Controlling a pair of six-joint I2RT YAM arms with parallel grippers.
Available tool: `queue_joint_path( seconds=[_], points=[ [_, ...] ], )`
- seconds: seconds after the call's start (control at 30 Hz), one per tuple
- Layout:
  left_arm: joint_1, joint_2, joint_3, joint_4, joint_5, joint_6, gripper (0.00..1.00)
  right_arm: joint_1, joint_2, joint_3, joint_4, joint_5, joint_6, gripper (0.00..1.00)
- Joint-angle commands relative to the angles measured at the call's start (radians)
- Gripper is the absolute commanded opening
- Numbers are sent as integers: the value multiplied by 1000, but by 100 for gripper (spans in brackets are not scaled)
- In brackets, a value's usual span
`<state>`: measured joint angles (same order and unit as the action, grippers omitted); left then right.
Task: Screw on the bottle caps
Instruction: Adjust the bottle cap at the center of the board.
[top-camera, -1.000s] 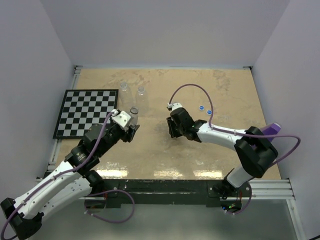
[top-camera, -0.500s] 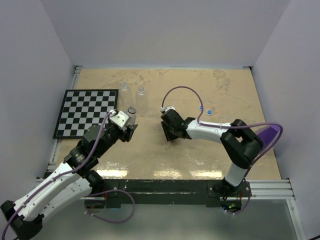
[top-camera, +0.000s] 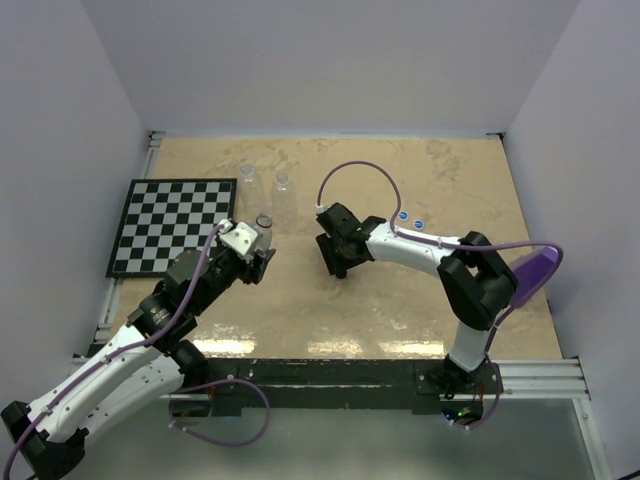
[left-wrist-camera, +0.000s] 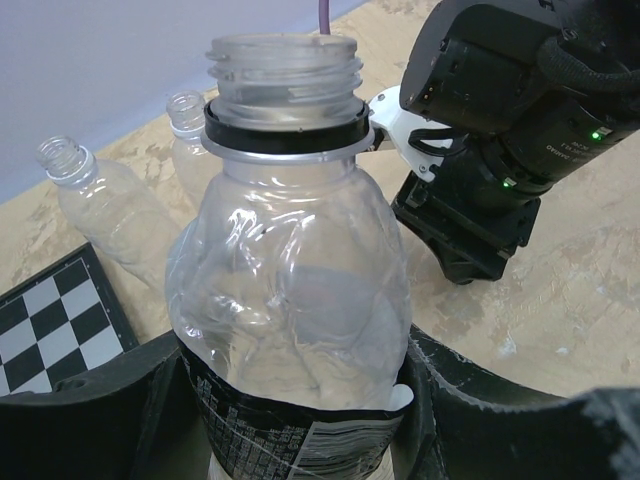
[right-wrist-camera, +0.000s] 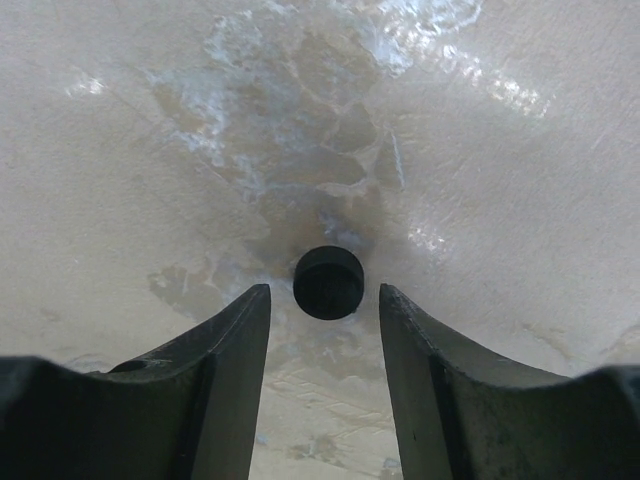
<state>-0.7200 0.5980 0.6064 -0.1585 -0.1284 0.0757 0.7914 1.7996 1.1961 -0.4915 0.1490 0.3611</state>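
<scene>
Plainly, right tool (right-wrist-camera: 323, 292) (jaws parted) straddles black cap (right-wrist-camera: 328, 282).

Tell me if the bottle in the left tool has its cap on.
Off. The bottle shows a bare, open threaded mouth, and the black cap lies on the table.

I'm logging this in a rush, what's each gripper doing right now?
Left gripper: shut on a clear bottle with no cap on it.
Right gripper: open, the black cap lying loose at its fingertips, not gripped.
</scene>
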Motion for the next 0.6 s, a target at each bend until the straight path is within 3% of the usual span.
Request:
queue_joint_path(
  seconds=[0.0, 0.57],
  points=[
    [7, -9, -4, 19, 13, 21, 0, -17, 9, 36, -50, -25, -27, 50],
    [11, -17, -7, 17, 21, 19, 0, -17, 50, 65, -45, -46, -48, 46]
  ],
)
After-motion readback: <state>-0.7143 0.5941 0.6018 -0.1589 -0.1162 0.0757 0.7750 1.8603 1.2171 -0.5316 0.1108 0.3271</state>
